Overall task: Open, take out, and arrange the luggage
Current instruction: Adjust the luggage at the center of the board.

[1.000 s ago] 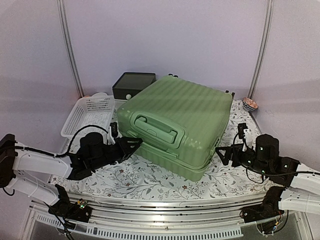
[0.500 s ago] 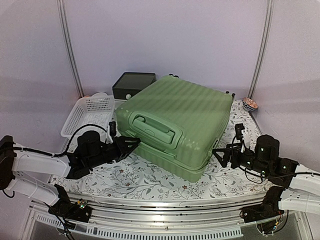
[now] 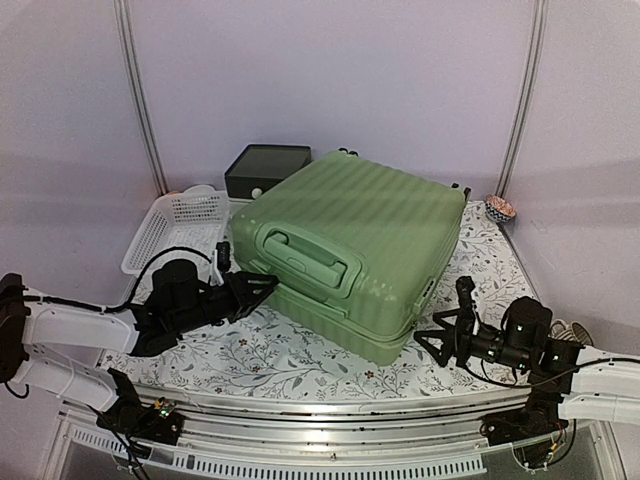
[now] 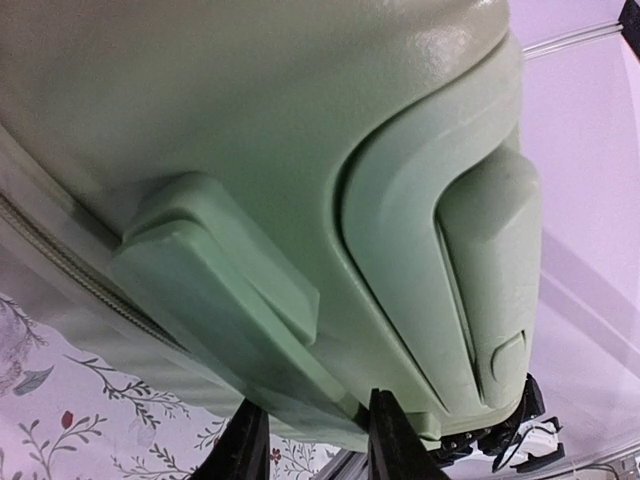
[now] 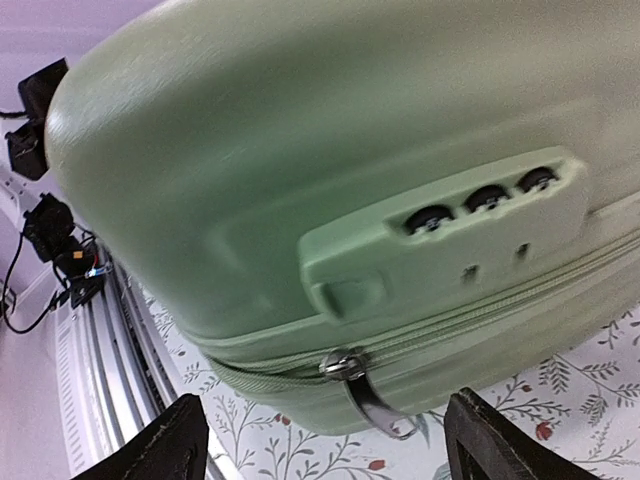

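Luggage [image 3: 350,250]: a light-green ribbed hard-shell suitcase lying flat and closed across the middle of the tabletop, on a floral cloth [image 3: 300,362]. Its recessed carry handle [image 3: 310,258] faces the near-left corner. One corner of the shell points toward the near edge.

Left gripper [image 3: 258,285]: set against the suitcase's near-left side, below the handle. In the left wrist view its fingers [image 4: 245,440] stand narrowly apart, closed on the lower rim of the shell, where a raised green block ends between them.

Right gripper [image 3: 435,335]: low over the cloth at the suitcase's near-right side, just beside the shell but not touching it. In the right wrist view its fingers [image 5: 180,445] are spread wide and hold nothing. The metal zipper pull [image 5: 365,388] hangs from the closed zipper between them, beneath the three-dial combination lock [image 5: 480,200].

Surroundings: a white mesh basket [image 3: 180,225] sits along the left edge of the tabletop. A dark-lidded box [image 3: 265,168] stands at the far edge, just behind the suitcase. A small patterned bowl [image 3: 500,208] rests near the far-right corner.
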Tool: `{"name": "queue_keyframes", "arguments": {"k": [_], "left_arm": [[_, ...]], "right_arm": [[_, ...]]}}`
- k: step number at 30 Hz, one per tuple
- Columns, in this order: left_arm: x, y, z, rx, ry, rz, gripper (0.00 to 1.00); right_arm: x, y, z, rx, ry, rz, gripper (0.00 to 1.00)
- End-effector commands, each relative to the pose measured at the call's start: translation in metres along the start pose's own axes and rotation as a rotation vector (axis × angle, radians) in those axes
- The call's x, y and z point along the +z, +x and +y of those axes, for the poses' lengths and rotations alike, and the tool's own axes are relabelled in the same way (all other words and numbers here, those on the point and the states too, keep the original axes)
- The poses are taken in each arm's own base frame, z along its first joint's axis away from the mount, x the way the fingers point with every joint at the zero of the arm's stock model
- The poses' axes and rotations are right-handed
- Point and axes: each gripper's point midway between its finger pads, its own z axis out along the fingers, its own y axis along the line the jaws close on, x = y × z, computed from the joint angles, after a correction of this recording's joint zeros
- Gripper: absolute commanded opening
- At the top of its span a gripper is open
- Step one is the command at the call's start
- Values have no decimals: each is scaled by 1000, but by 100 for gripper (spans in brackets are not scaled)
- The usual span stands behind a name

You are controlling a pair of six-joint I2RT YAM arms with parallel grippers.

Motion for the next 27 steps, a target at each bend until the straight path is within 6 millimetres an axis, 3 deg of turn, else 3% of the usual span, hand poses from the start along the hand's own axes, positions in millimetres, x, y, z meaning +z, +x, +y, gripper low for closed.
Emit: {"name": "queue_keyframes", "arguments": {"k": [1,5,10,19,27], "left_arm": [[-8,-20,52,123,-205,-84,0],[-11,-21,52,122,-208,-89,0],[-15,-25,50,126,-212,-103,0],[-36,-42,59,100,-260,-149,0],[-53,-61,72,65,-286,-184,0]], "right_arm": [[0,-4,13,-75,-37,-60,80],[3,6,6,-80,-5,-29,73],[5,4,1,-81,26,-32,67],[5,15,25,-37,-120,18,66],[6,16,34,-17,-180,33,64]]}}
